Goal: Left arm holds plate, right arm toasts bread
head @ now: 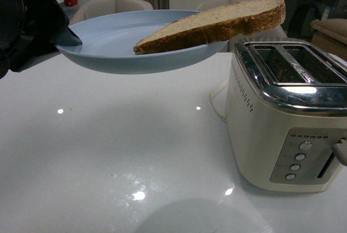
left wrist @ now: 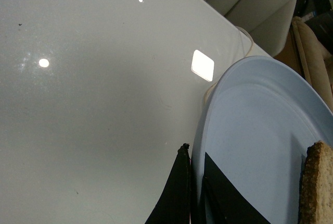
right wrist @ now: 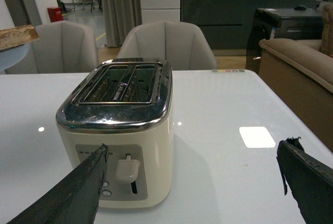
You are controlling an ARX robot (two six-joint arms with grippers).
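Note:
My left gripper (head: 69, 33) is shut on the rim of the pale blue plate (head: 114, 43) and holds it in the air above the white table, left of the toaster. Its jaws clamp the rim in the left wrist view (left wrist: 191, 182), where the plate (left wrist: 255, 130) fills the right side. The bread (head: 217, 24) lies tilted on the plate, its far end jutting over the rim toward the cream toaster (head: 287, 114). A bread corner shows in the left wrist view (left wrist: 317, 182) and the right wrist view (right wrist: 15, 36). My right gripper (right wrist: 192, 166) is open and empty, facing the toaster's lever (right wrist: 127, 171).
The toaster (right wrist: 117, 130) has two open slots on top and a chrome lid. Its cord (head: 217, 100) runs behind it on the white table (head: 108, 151). Beige chairs (right wrist: 166, 44) stand past the table's far edge, and a sofa (right wrist: 296, 62) on the right.

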